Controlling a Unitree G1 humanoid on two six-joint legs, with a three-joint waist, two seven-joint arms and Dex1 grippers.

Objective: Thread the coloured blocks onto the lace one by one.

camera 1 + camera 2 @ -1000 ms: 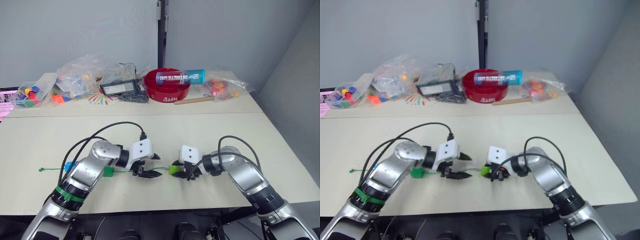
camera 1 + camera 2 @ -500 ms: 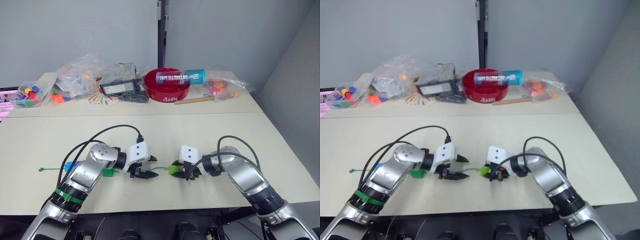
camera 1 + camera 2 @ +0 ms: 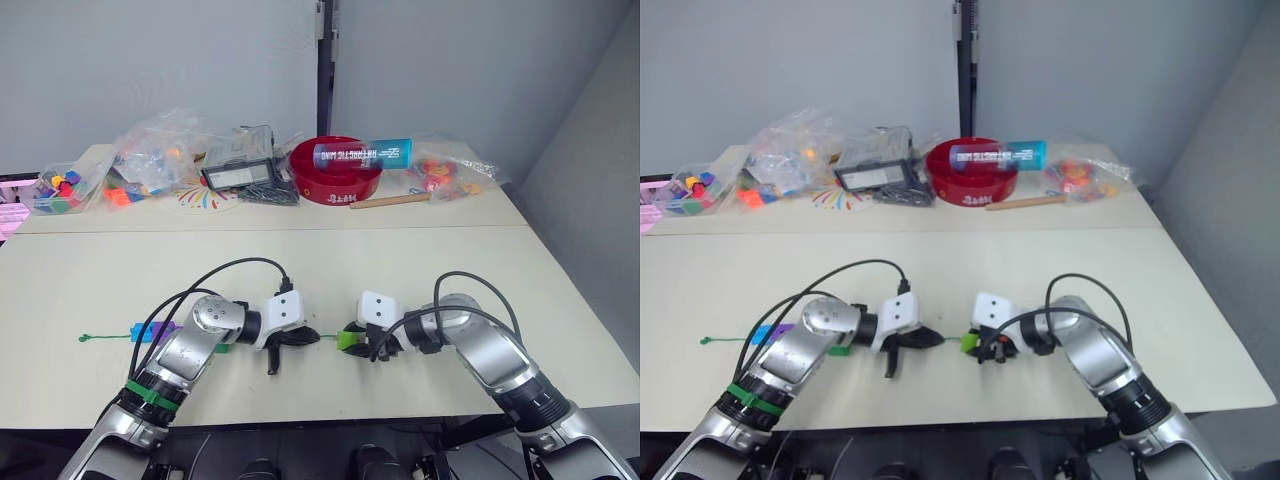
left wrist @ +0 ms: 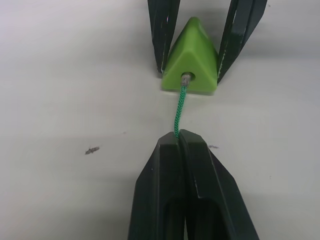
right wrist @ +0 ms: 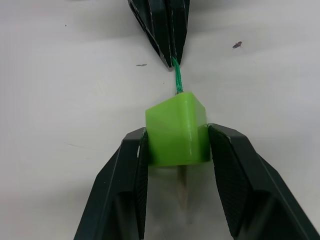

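Right now the small light green plastic block [image 5: 176,131] sits on the pale table [image 3: 420,270] near the front edge, squeezed by the right gripper [image 5: 176,142]. The thin green lace [image 4: 178,109] pokes into its hole, pinched tight by the left gripper [image 4: 178,140]. Far back, a red round bowl [image 3: 335,172] holds a blue tube [image 3: 362,154].

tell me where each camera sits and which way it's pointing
Left eye view: on the head, looking forward and down over the cream table; both arms show.
Right eye view: the head's other eye, same scene.
Left wrist view: on the left wrist, looking along the left claw, shut on the thin green lace.
Right wrist view: on the right wrist, looking along the right claw, shut on the light green plastic block.
Both wrist views share the block, the lace and the opposite claw.
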